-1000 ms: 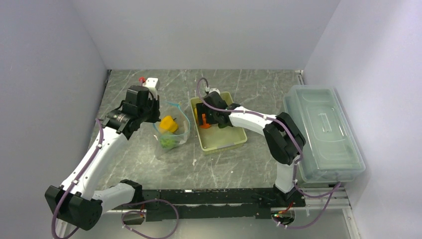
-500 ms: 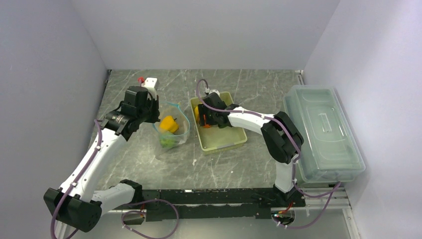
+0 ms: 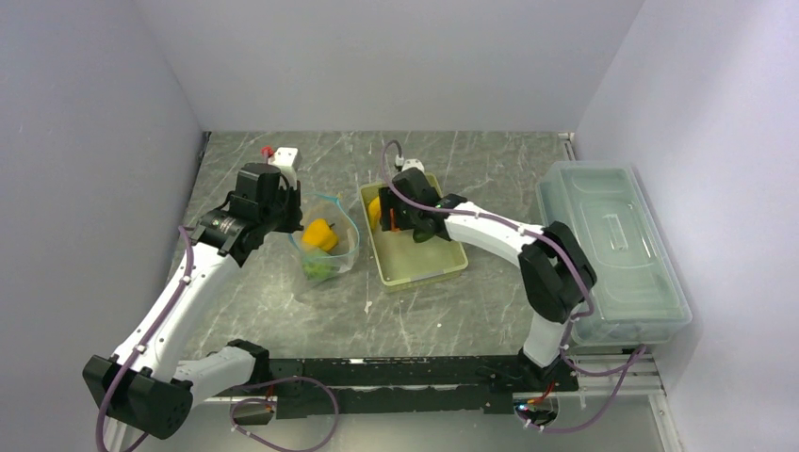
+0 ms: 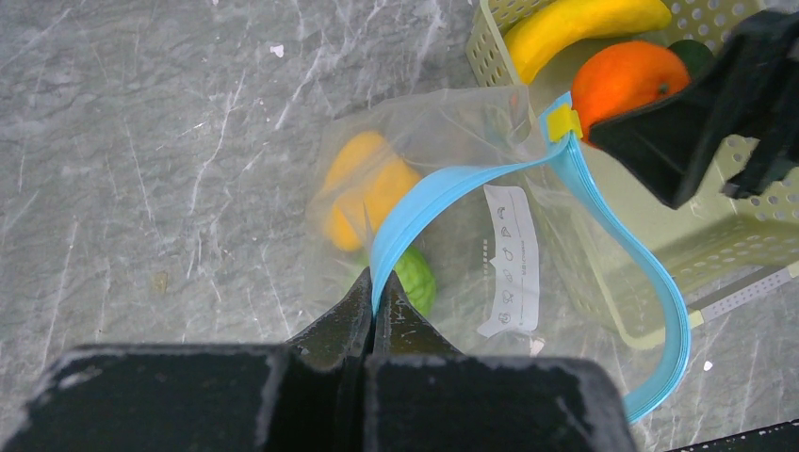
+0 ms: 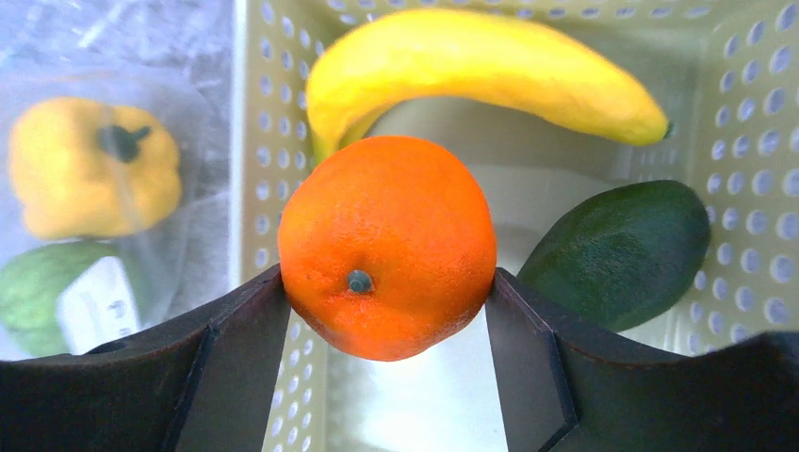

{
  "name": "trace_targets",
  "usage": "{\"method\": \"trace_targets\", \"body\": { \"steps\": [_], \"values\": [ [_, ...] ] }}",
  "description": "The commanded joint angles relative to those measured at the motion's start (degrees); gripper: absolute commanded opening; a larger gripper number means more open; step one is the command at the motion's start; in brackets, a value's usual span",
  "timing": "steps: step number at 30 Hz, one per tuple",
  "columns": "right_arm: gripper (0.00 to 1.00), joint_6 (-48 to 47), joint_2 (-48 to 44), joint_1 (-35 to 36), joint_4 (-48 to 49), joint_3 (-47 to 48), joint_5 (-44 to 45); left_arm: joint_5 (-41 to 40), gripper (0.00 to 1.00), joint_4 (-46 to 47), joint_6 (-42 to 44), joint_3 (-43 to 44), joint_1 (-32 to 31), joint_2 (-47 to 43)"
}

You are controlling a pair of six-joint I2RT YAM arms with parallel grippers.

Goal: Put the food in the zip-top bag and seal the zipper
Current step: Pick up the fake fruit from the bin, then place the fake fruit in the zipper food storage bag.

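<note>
right pincer [image 5: 386, 287] grasps a dimpled orange [image 5: 386, 226]; left pincer [image 4: 374, 287] clenched on blue zipper [image 4: 435, 190].

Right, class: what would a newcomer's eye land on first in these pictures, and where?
A bright orange gripped between the right fingers over the pale basket, beside a banana and a dark green fruit. The left fingers pinch the blue zipper, holding open the clear bag with a yellow pepper inside.

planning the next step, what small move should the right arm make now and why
Probably lift the orange straight up, clear of the basket wall. The right gripper has it clamped on both sides, and the bag sits just past that wall, its zipper pinched by the left gripper with the mouth open.
</note>
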Motion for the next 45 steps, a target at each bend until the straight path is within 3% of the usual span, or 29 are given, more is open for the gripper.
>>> {"method": "trace_targets", "body": {
  "steps": [1, 21, 29, 45],
  "values": [
    [0.54, -2.0, -5.9, 0.2, 0.0, 0.5, 1.7, -0.2, 0.0, 1.4, 0.6, -0.2, -0.1, -1.0],
    [0.52, -7.7, -18.4, 6.8, -2.5, 4.3, -3.0, -0.1, 0.0, 1.4, 0.4, -0.2, -0.2, -1.1],
    [0.52, -7.5, -19.7, 9.9, 1.3, 4.5, -7.7, -0.5, 0.0, 1.2, 0.4, -0.2, -0.5, -1.3],
    [0.52, -9.7, -19.3, 16.3, 5.4, 7.2, -8.1, -0.9, 0.0, 0.9, 0.5, -0.2, -0.8, -1.4]
  ]
}}
